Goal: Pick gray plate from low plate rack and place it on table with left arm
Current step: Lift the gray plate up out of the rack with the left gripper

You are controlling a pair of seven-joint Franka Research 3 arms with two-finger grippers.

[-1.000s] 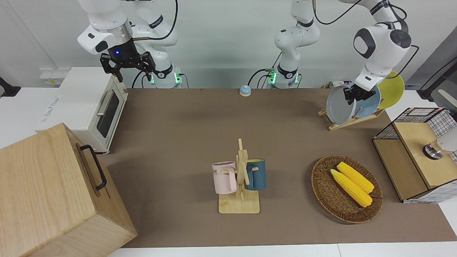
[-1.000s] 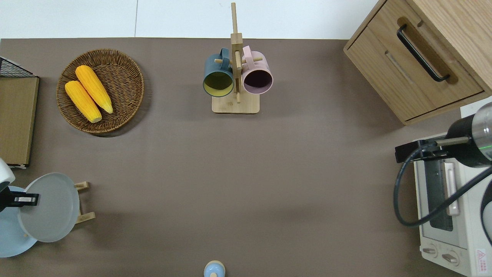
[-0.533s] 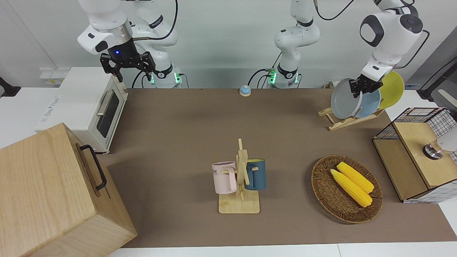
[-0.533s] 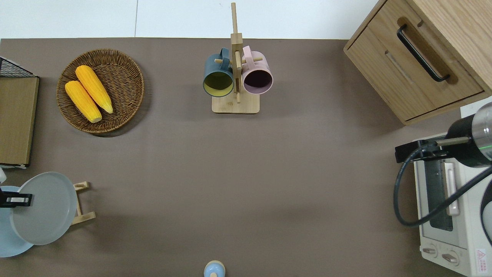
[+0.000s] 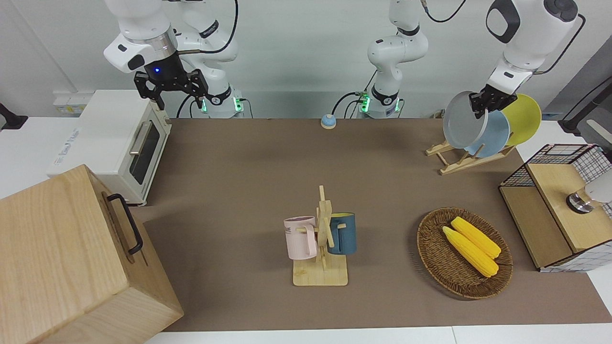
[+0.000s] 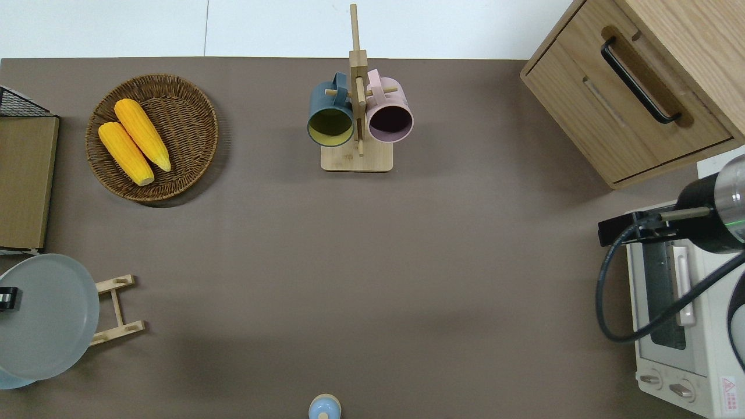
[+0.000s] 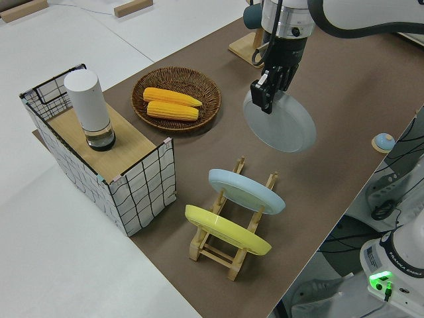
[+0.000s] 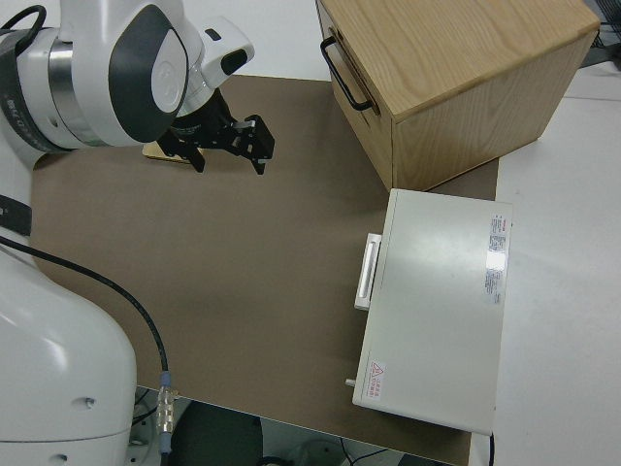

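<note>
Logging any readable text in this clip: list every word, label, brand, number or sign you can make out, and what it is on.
"ME": the visible end of a dark print on the pink mug; the rest is hidden.
Red triangular warning sign with small text under it, on the toaster oven: too small to read.
Brand lettering on the oven's side: too blurred to read.
Label strip on the oven's top: unreadable.
Nothing readable elsewhere.

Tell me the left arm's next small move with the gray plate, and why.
Probably carry it sideways toward the table's middle before lowering. The left gripper holds the gray plate by its rim, clear above the low plate rack, but the overhead view shows it over the rack, not bare table.
</note>
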